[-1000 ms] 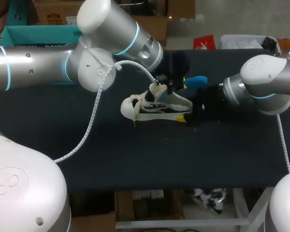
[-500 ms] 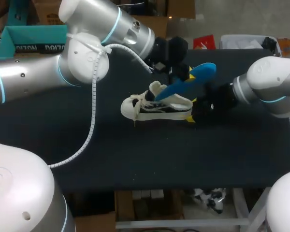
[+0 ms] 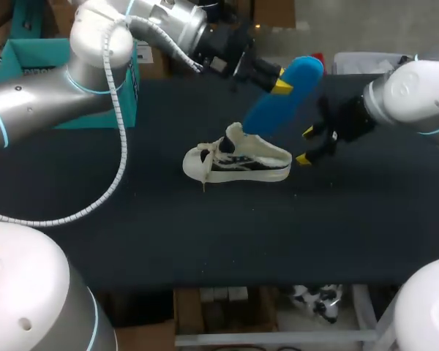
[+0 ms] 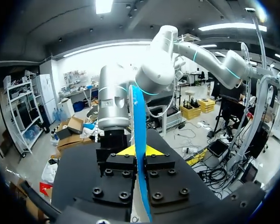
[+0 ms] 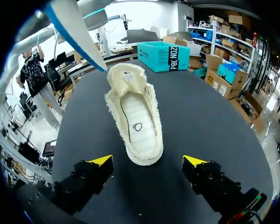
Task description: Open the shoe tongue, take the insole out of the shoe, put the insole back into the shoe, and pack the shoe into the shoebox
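Your left claw (image 3: 276, 82) is clenched on the blue insole (image 3: 284, 93). In the left wrist view, that claw (image 4: 140, 152) pinches the insole (image 4: 139, 116) edge-on between both yellow tips, and the insole stands up out of them. From the head view, the insole hangs clear of the surface (image 3: 205, 241) on a slant. Its lower end is close to the shoe's raised tongue, but you can't tell from these views whether the two touch.

Your right claw (image 3: 305, 145) is released, with its fingers spread wide and nothing between them. It sits just behind the heel of the shoe (image 3: 241, 162). The right wrist view shows this claw (image 5: 147, 161) looking straight into the shoe (image 5: 135, 116), with the heel nearest and the tongue at the far end.

The shoe stands upright on its sole near the middle of the surface (image 5: 205, 116), toe towards your left side. A teal box (image 3: 29, 60) stands at the far left, well apart from the shoe; it also shows beyond the tongue in the right wrist view (image 5: 170, 56).
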Tool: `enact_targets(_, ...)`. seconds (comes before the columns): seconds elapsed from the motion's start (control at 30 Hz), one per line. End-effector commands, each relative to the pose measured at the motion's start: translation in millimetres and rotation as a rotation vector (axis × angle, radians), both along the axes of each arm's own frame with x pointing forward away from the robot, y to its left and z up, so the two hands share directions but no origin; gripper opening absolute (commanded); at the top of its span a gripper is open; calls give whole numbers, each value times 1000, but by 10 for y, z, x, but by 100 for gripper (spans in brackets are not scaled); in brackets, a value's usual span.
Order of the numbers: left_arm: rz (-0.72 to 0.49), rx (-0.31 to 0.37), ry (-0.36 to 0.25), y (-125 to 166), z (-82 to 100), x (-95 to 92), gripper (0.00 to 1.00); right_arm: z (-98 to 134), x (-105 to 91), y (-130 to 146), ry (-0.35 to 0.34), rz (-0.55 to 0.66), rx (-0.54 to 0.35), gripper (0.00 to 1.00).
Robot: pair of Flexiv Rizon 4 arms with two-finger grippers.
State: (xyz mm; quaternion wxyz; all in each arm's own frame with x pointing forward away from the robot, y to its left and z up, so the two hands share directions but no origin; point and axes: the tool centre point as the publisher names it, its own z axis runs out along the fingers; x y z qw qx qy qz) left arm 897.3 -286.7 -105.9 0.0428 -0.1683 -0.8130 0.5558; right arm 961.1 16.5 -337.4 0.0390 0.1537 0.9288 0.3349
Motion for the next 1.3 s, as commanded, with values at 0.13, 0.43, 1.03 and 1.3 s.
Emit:
enact_targets(0.13,-108,-21,57,377,119,18,0,407,138,99,95,32,-286,100)
enact_targets(0.43,2,-60,41,1064,175,-88,0,514,343,439,103,104,-430,100)
enact_targets(1.03,415,-77,-10,1976,-62,-340,0,270,465,872,117,205,-531,100)
enact_targets(1.3,520,-66,12,2360,-220,-358,0,149,464,1017,127,203,-586,100)
